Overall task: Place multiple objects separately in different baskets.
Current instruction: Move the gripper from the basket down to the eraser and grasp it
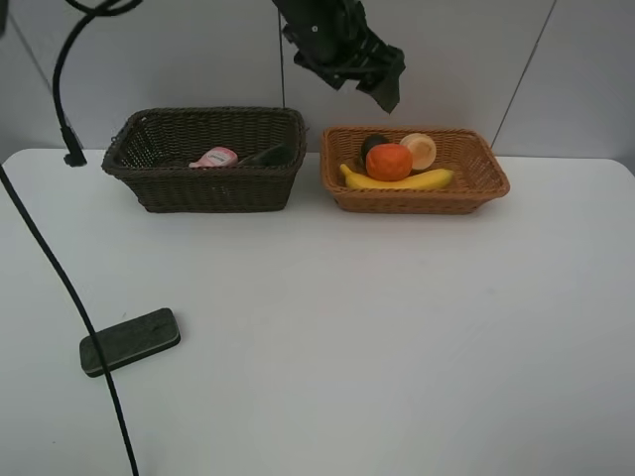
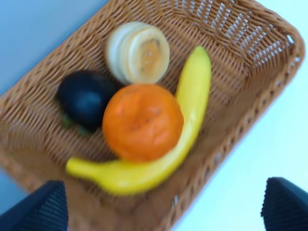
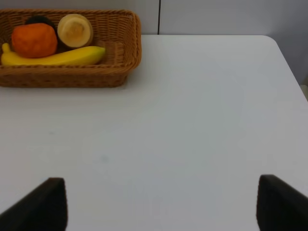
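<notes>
cable [image 1: 60, 273] crosses table [image 1: 397, 327] beside dark rectangular eraser [image 1: 130, 341].

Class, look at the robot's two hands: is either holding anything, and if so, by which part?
Nothing is held. The left hand hangs open above the tan basket of fruit, and the right hand is open over bare table.

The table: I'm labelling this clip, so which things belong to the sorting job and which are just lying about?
Job:
dark basket
tan basket
banana
orange
mangosteen
pale round fruit
pink bottle
dark bottle
eraser

Lying about:
black cable
</notes>
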Controlling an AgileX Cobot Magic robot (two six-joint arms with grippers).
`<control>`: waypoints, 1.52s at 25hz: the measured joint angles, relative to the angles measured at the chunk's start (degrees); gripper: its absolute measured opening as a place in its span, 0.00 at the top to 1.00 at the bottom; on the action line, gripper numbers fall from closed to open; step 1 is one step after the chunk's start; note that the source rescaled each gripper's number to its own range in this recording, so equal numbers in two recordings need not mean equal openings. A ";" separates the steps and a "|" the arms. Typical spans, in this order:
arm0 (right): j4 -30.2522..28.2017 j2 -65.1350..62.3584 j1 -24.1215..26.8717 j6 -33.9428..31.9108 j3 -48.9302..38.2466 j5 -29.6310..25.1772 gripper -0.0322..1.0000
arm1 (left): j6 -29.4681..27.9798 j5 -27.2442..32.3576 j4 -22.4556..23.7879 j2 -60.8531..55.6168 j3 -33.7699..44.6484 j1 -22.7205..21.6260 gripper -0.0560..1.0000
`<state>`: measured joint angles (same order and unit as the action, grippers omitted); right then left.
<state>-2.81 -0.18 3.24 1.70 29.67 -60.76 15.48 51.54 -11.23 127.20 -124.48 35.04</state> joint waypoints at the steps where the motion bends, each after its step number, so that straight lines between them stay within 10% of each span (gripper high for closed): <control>1: 0.00 0.00 0.00 0.00 0.00 0.00 0.01 | -1.00 2.48 0.90 -1.57 0.00 0.00 0.00; 6: 0.00 0.00 0.00 0.00 0.00 0.00 0.01 | -5.74 16.35 6.23 -8.09 -0.04 0.00 0.00; 18: 0.00 0.00 0.00 0.00 0.00 0.00 0.01 | -10.47 17.15 8.55 -23.43 21.60 0.00 0.00; 31: 0.00 0.00 0.00 0.00 0.00 0.00 0.01 | 6.11 16.93 10.31 -41.12 57.73 0.05 0.00; 38: 0.00 0.00 0.00 0.00 0.00 0.00 0.01 | 11.58 5.47 11.67 -42.97 72.95 -2.14 0.00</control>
<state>-2.81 -0.18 3.24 1.70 29.67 -60.76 27.07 57.01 0.44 84.23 -51.53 32.90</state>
